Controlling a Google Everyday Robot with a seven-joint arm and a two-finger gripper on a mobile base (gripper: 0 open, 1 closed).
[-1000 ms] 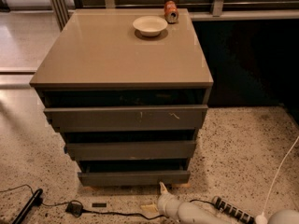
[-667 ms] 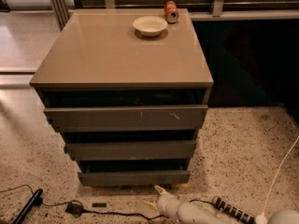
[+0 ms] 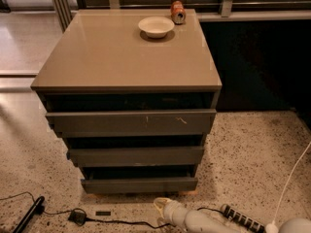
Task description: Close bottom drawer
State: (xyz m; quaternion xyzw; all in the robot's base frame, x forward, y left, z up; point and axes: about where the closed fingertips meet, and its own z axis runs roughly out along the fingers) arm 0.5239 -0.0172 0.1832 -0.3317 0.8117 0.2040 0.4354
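Note:
The bottom drawer (image 3: 139,184) is the lowest and narrowest of three grey-brown drawer fronts of the tan-topped cabinet (image 3: 97,57). Its plain flat front sits just above the speckled floor, with a dark gap above it. The middle drawer (image 3: 136,156) and the wide scratched top drawer (image 3: 131,123) are above it. My gripper (image 3: 162,206) is low at the bottom edge of the view, on the end of the white arm (image 3: 204,222). It is just in front of the bottom drawer, a little right of its middle.
A white bowl (image 3: 156,26) and an orange can (image 3: 178,12) stand at the back of the cabinet top. A black cable with a plug (image 3: 77,216) and a black rod (image 3: 29,215) lie on the floor at left. A white cable (image 3: 291,178) runs at right.
The gripper has nearly closed, almost in place, in front of the bottom drawer. The drawers have not visibly moved.

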